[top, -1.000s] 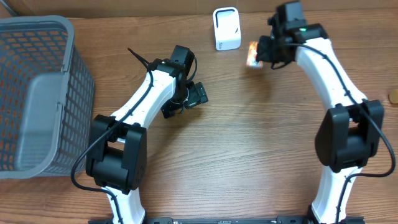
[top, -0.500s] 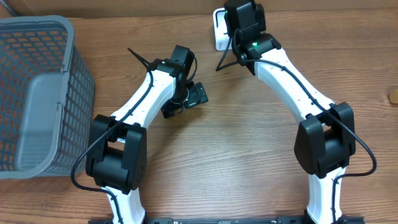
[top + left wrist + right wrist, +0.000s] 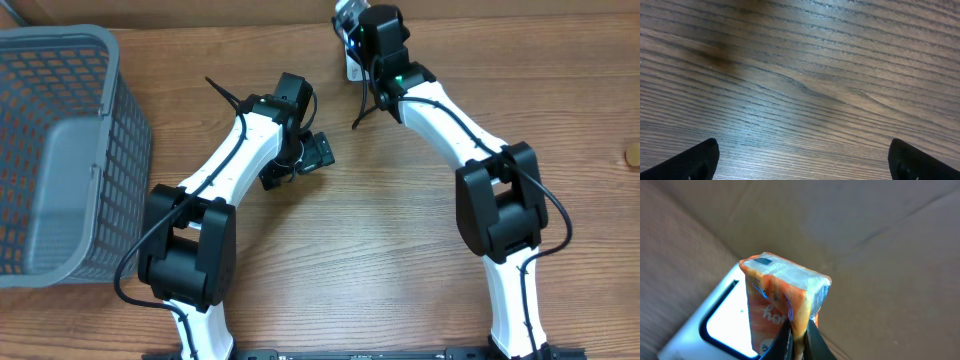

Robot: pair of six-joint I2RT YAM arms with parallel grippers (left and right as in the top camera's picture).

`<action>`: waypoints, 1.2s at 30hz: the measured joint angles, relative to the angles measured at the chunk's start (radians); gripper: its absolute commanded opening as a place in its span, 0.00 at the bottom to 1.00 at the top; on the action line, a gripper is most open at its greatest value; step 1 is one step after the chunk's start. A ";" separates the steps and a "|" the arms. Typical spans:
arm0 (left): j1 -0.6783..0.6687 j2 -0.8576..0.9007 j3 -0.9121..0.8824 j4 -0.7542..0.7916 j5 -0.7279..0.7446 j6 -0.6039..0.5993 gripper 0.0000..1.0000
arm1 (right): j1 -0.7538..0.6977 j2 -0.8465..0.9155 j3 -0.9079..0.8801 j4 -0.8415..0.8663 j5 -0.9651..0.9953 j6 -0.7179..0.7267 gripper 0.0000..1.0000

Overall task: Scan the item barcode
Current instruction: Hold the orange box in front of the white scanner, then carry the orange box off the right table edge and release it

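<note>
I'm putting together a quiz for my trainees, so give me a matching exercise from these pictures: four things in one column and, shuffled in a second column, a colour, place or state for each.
Column one:
1. basket
2. scanner
3. packet
4. left gripper

Column two:
A. open above the bare table
B. orange, pinched in the right gripper
C. grey mesh, far left
D. white, just beyond the packet

Pairs: 1-C, 2-D, 3-B, 4-A
</note>
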 measured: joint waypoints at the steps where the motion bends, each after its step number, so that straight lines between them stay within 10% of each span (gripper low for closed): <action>1: 0.000 0.000 0.000 0.000 0.000 0.000 1.00 | -0.001 0.008 0.000 0.000 0.005 -0.027 0.04; 20: 0.000 0.000 0.000 0.000 0.000 0.000 1.00 | -0.069 0.009 0.000 0.107 0.190 -0.047 0.04; 36: 0.000 0.000 -0.002 0.000 0.000 0.000 1.00 | -0.705 -0.082 0.006 -0.696 0.327 0.760 0.04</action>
